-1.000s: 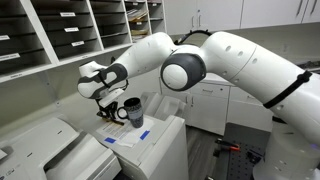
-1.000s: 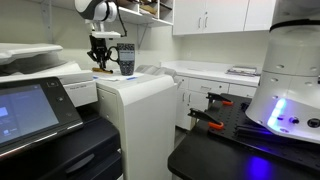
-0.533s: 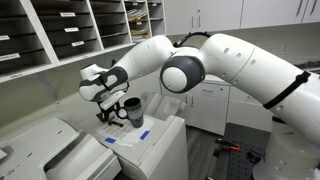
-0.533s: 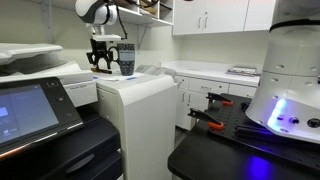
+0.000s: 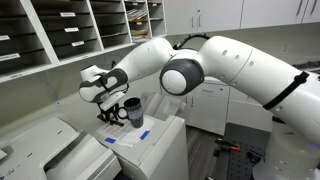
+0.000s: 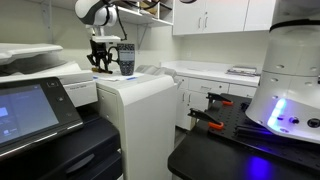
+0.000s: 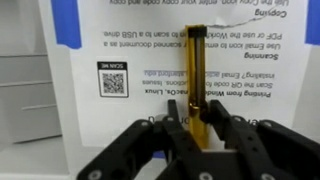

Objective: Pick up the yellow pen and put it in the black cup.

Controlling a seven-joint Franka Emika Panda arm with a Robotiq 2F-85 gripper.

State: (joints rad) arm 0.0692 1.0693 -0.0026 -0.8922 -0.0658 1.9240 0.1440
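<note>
In the wrist view the yellow pen lies lengthwise over a printed instruction sheet. My gripper has both fingers open around the pen's near end. The pen is still on the sheet. In both exterior views the gripper points down at the top of a white machine. The black cup stands upright right beside it. The pen is small but visible in the exterior views.
The white machine has an edge close to the cup. A printer with a touch panel stands alongside. Wall shelves with paper trays hang behind the arm. Blue tape holds the sheet's corner.
The gripper has sunk slightly toward the machine top over the last second. Since half a second ago the arm has sunk slightly.
</note>
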